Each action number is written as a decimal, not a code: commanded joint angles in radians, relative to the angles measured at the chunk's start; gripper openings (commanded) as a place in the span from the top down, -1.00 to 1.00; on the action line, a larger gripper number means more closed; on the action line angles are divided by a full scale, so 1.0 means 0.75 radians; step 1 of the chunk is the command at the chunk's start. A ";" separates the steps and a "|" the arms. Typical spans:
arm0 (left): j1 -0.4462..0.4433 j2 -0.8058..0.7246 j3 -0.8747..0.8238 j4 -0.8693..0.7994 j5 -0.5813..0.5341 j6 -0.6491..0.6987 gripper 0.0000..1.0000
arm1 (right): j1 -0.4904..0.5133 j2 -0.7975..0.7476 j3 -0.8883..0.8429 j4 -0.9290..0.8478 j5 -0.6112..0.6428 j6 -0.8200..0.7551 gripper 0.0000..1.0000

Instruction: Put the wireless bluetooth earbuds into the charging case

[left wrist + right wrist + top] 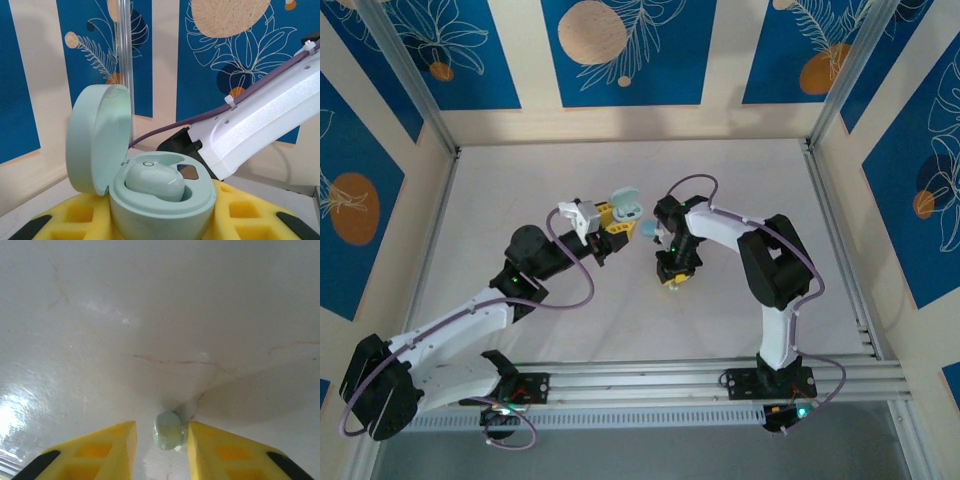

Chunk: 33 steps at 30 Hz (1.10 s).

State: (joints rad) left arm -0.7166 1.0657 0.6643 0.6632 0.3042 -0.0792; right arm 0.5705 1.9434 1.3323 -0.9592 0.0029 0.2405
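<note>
Mint-green pea-sized plastic earbud point(169, 431) lies on the white, glossy, faintly cracked table point(150, 315) straight below my right pincer point(161, 426). It sits between the two yellow fingers point(102, 450), close against the right-hand one, with a small gap on the other side. Right pincer points down, jaws narrowly apart, straddling the bud, nothing gripped yet. My left pincer point(616, 220) is clamped on the base of the mint-green oval charging case point(160, 210), held up off the table, just left of the right pincer. Domed lid point(97, 140) is hinged open and stands upright. Second earbud point(155, 182), same mint, is already seated in one well; the spot beside it shows a dark shiny patch and looks free. Handling guess: the bud is very light and hard with a smooth rounded shell, so it is likely slippery and may roll or squirt out if pinched off-centre. Probably fine under a gentle grip. Best hold is across its widest middle, finger faces flat on both sides, low to the table. Fingers are matte yellow, blocky, with square pockets. Case is rigid satin plastic with a rounded rim.
</note>
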 commanded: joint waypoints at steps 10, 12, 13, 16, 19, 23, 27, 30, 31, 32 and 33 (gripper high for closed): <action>-0.018 -0.021 -0.011 0.014 -0.016 -0.003 0.29 | 0.037 0.064 0.052 -0.071 0.037 -0.056 0.36; -0.017 -0.026 -0.014 0.014 -0.017 -0.005 0.29 | 0.039 0.067 0.056 -0.071 0.037 -0.056 0.37; -0.017 -0.026 -0.014 0.014 -0.019 -0.003 0.29 | 0.041 0.067 0.055 -0.069 0.038 -0.055 0.38; -0.017 -0.026 -0.017 0.012 -0.021 -0.003 0.29 | 0.043 0.075 0.058 -0.069 0.046 -0.051 0.40; -0.018 -0.028 -0.017 0.014 -0.021 -0.003 0.29 | 0.043 0.074 0.056 -0.065 0.048 -0.042 0.47; -0.017 -0.024 -0.016 0.016 -0.019 -0.005 0.29 | 0.045 0.062 0.053 -0.066 0.042 -0.029 0.53; -0.016 -0.022 -0.016 0.010 -0.019 -0.003 0.29 | 0.033 0.022 0.041 -0.054 0.036 0.002 0.57; -0.018 -0.021 -0.017 0.010 -0.019 -0.005 0.29 | 0.002 -0.024 0.024 -0.038 -0.009 0.034 0.58; -0.017 -0.021 -0.019 0.010 -0.021 -0.003 0.29 | -0.010 -0.052 0.012 -0.026 -0.034 0.046 0.58; -0.017 -0.022 -0.022 0.010 -0.021 -0.001 0.29 | -0.019 -0.081 0.002 -0.012 -0.060 0.057 0.58; -0.016 -0.024 -0.022 0.010 -0.023 0.001 0.29 | -0.037 -0.116 -0.014 0.008 -0.095 0.073 0.58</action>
State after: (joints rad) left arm -0.7166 1.0657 0.6590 0.6617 0.3012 -0.0792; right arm 0.5701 1.9434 1.3418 -0.9699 0.0032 0.2527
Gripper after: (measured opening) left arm 0.354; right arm 0.210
